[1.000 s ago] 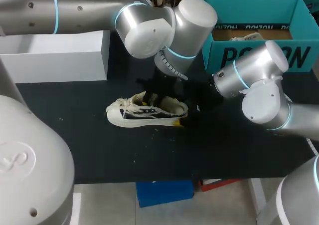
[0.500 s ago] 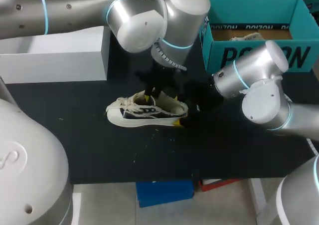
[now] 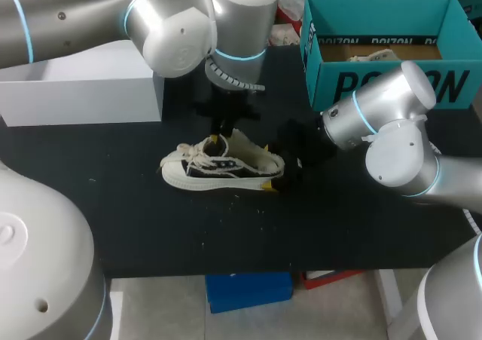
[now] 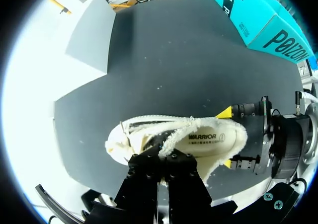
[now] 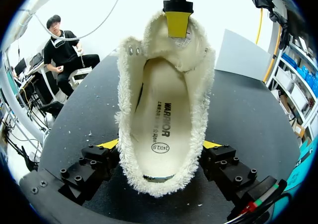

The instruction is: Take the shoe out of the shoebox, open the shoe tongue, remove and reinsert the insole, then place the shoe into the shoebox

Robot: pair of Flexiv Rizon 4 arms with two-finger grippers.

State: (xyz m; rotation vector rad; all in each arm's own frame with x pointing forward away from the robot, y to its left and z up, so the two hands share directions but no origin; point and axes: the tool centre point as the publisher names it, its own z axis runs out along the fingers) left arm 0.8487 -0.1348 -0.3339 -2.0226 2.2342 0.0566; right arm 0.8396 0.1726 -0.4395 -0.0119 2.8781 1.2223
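At the middle of the dark table (image 3: 151,227), nearest you, your shoe (image 3: 218,170) sits upright on its sole, toe toward 9 o'clock and heel toward 3 o'clock, outside its box. Your right gripper (image 5: 159,145) comes at it from 3 o'clock and is clamped on the heel. One yellow-tipped finger (image 5: 108,144) presses the fleecy collar from one side and its mate from the other, with the heel cup between them. From that wrist you look straight down the shoe's mouth, where the cream insole (image 5: 158,110) lies flat inside, printed side up.

Just past the shoe's middle, at its 12 o'clock, your left gripper (image 4: 164,159) hangs from above. Its fingers are drawn together on the fleece tongue (image 5: 161,45), pinching its upper edge. One yellow pad (image 5: 177,23) shows against the tongue's inner face, and the tongue stands lifted off the opening. The laces (image 3: 192,155) lie loose over the toe end.

Farther out, at 10 o'clock, a white box (image 3: 83,91) stands well apart from the shoe. Farthest, at 2 o'clock, the teal shoebox (image 3: 376,84) stands open, with something pale lying in it.
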